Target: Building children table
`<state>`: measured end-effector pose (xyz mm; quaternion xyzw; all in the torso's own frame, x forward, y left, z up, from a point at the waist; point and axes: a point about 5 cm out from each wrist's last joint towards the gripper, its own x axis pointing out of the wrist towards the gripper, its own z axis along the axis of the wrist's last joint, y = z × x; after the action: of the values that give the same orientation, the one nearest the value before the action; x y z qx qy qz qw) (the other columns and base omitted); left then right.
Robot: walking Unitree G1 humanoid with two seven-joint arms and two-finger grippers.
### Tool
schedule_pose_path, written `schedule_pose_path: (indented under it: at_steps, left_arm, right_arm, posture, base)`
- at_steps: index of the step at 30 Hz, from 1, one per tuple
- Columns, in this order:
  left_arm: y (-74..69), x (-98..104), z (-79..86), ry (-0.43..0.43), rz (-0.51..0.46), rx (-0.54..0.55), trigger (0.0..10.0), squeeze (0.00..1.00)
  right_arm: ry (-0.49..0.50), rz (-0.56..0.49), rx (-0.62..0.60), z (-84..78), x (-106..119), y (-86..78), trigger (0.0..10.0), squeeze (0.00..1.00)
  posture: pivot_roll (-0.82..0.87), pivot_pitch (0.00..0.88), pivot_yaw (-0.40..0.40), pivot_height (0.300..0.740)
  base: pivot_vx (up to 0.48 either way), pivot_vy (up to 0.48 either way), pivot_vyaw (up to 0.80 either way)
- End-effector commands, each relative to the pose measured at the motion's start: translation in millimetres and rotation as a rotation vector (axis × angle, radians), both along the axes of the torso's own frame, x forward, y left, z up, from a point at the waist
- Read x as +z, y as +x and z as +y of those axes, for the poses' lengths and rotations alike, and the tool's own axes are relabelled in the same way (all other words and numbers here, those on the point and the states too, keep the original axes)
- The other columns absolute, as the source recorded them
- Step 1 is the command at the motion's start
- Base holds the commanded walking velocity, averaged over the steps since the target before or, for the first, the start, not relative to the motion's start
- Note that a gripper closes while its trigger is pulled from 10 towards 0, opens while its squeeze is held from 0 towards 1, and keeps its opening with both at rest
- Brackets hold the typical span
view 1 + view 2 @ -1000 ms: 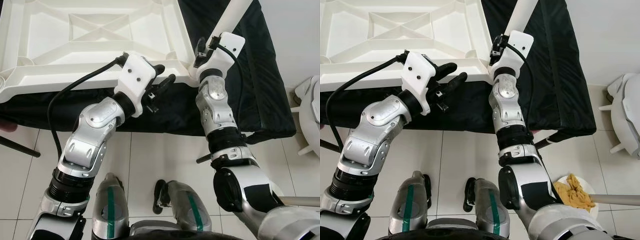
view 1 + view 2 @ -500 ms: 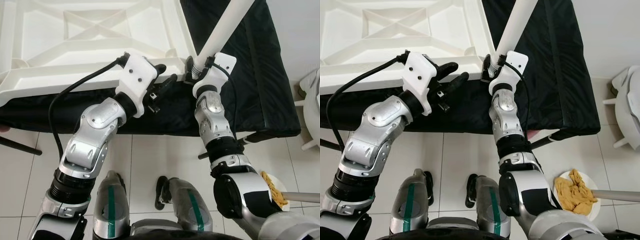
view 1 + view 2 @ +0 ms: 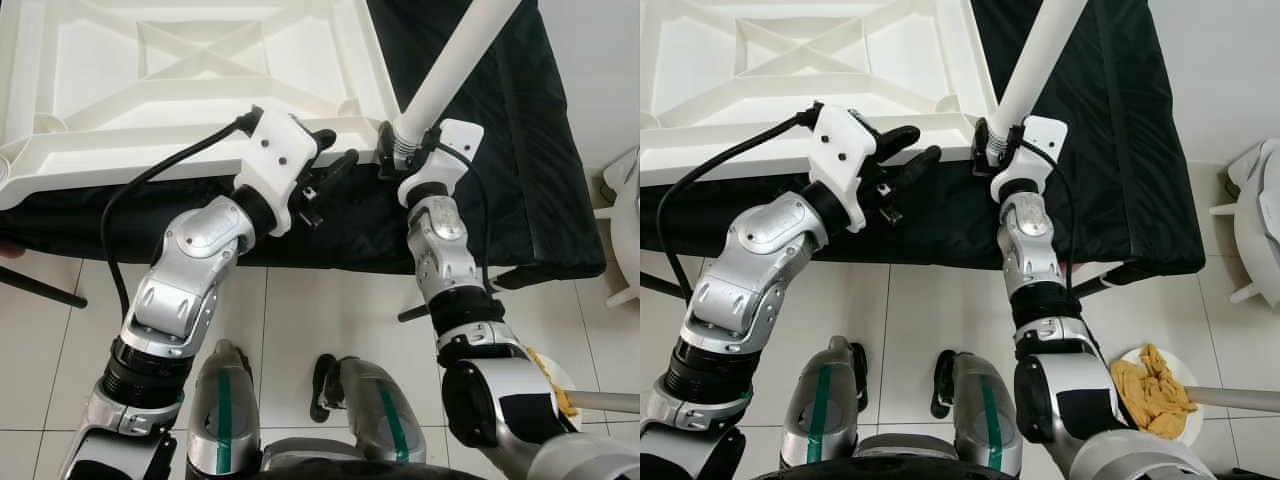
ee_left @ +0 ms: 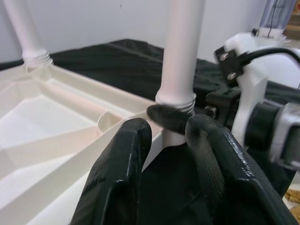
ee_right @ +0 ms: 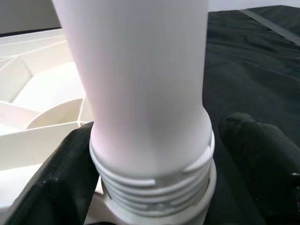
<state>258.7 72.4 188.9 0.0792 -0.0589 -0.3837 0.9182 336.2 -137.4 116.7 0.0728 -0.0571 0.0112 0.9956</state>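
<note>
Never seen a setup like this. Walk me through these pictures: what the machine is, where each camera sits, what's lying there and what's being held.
This is a walking humanoid robot with two silver arms, each ending in two black fingers. The two wide pictures come from cameras in its head, looking down; the two close-ups come from cameras on its wrists. In front of it a white plastic tabletop lies upside down on a black cloth. The right gripper sits around the threaded bottom of a white table leg at the tabletop's corner socket. One finger touches it, the other stands clear. The left gripper hovers open beside that corner, holding nothing. A plate of yellow cloth sits on the floor.

Black-draped bench carries upturned white tabletop.
</note>
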Motion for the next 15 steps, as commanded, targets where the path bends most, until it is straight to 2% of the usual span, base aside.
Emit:
schedule_pose_path:
  at_steps: [1, 9, 10, 11, 12, 13, 15]
  left_arm:
    - [-0.1, -8, -1.2, 0.010, 0.031, -0.013, 10.0, 0.00]
    - [4.8, -9, 0.1, 0.026, 0.031, -0.023, 10.0, 0.00]
    - [5.3, -8, 0.0, 0.027, 0.031, -0.025, 10.0, 0.00]
    - [5.3, -8, 0.0, 0.027, 0.031, -0.025, 10.0, 0.00]
    - [5.5, -8, -0.3, 0.027, 0.030, -0.028, 10.0, 0.00]
    - [6.3, -8, -0.4, 0.029, 0.027, -0.032, 10.0, 0.00]
    - [6.5, -8, -0.3, 0.030, 0.026, -0.032, 10.0, 0.00]
  right_arm:
    - [0.014, 0.025, -0.006, -10.9, -9, -6.0, 10.0, 1.00]
    - [0.024, 0.012, 0.087, -15.3, -12, -13.2, 10.0, 1.00]
    - [0.017, 0.006, 0.103, -15.3, -11, -14.6, 10.0, 0.95]
    - [0.017, 0.006, 0.103, -15.3, -11, -14.6, 10.0, 0.95]
    - [0.024, 0.005, 0.131, -14.4, -12, -16.5, 10.0, 0.00]
    - [0.033, -0.013, 0.178, -13.4, -11, -20.5, 10.0, 0.00]
    - [0.040, -0.016, 0.194, -13.0, -11, -21.7, 10.0, 0.00]
  posture:
    - [0.10, 0.084, -0.101, 0.740]
    - [0.08, 0.090, -0.086, 0.740]
    - [0.08, 0.090, -0.086, 0.740]
    - [0.08, 0.090, -0.086, 0.740]
    - [0.08, 0.092, -0.082, 0.740]
    - [0.08, 0.092, -0.081, 0.740]
    - [0.08, 0.092, -0.081, 0.740]
  base:
    - [0.000, 0.000, 0.00]
    - [0.000, 0.000, 0.00]
    - [0.000, 0.000, 0.00]
    - [0.000, 0.000, 0.00]
    - [0.000, 0.000, 0.00]
    - [0.000, 0.000, 0.00]
    - [0.000, 0.000, 0.00]
